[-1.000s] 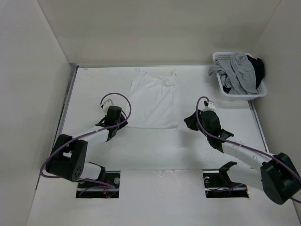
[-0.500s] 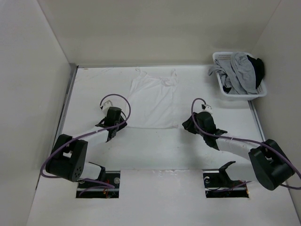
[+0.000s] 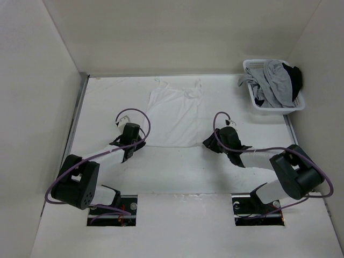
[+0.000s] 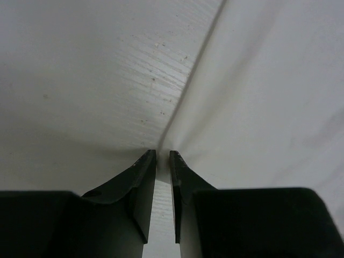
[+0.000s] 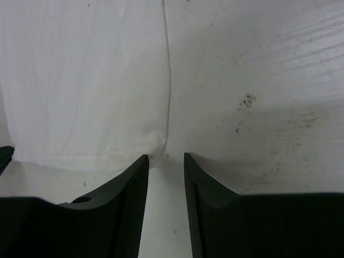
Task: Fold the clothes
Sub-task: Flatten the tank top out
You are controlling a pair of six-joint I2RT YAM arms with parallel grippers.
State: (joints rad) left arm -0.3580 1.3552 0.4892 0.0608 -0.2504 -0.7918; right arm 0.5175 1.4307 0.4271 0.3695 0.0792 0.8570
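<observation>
The clothes, a white strappy top, lie spread flat in the middle of the table, straps toward the back wall. My left gripper sits low at the hem's near-left corner. In the left wrist view its jaws stand a narrow gap apart, with the garment's side edge running into the tips and fabric to the right. My right gripper is at the near-right corner. There the jaws are open, and the hem corner lies just ahead of the left fingertip.
A white slatted basket holding grey and black garments stands at the back right corner. Walls close the table on the left, back and right. Bare table lies between the garment's hem and the arm bases.
My right gripper slid left to the garment's near-right corner and its jaws opened. The left gripper stayed at the near-left corner while its jaws narrowed.
</observation>
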